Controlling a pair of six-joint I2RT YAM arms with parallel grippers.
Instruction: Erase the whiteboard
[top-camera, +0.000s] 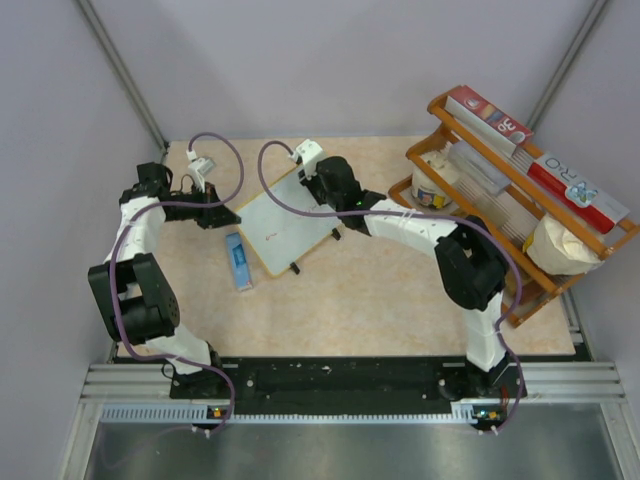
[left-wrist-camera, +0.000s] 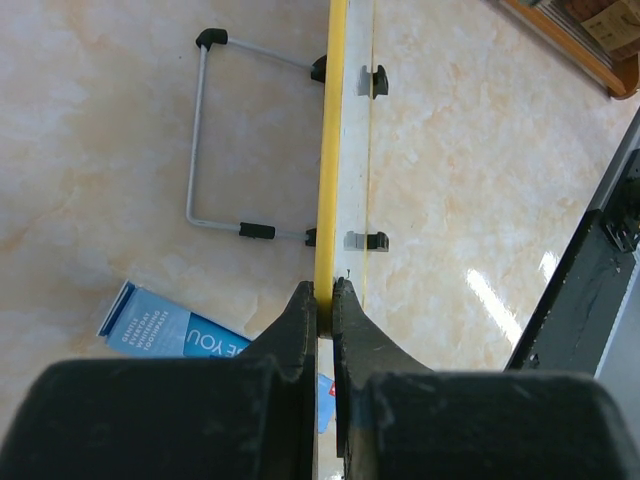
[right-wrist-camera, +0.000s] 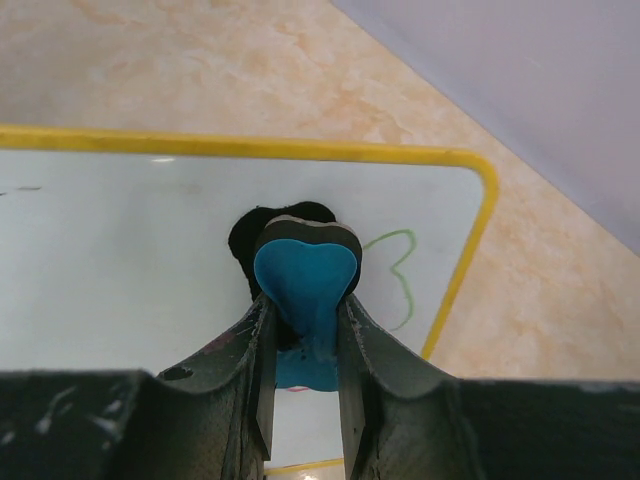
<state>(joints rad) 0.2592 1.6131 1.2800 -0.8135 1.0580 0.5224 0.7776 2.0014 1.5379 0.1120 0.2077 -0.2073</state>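
Yellow-framed, the whiteboard (top-camera: 285, 225) sits on the desk (top-camera: 380, 300). The left claw (left-wrist-camera: 322, 290) pinches its frame edge. The right claw (right-wrist-camera: 305, 305) grips a blue eraser (right-wrist-camera: 303, 265) against its surface, just beside a green mark (right-wrist-camera: 398, 268). A blue box (top-camera: 238, 260) lies near its left corner

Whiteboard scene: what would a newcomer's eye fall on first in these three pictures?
The whiteboard sits mid-table between both arms. The left tool is shut on its yellow frame edge, while the right tool holds a blue eraser at the white face, close beside a green scribble near the corner. A loaded wooden rack fills the table's right side.
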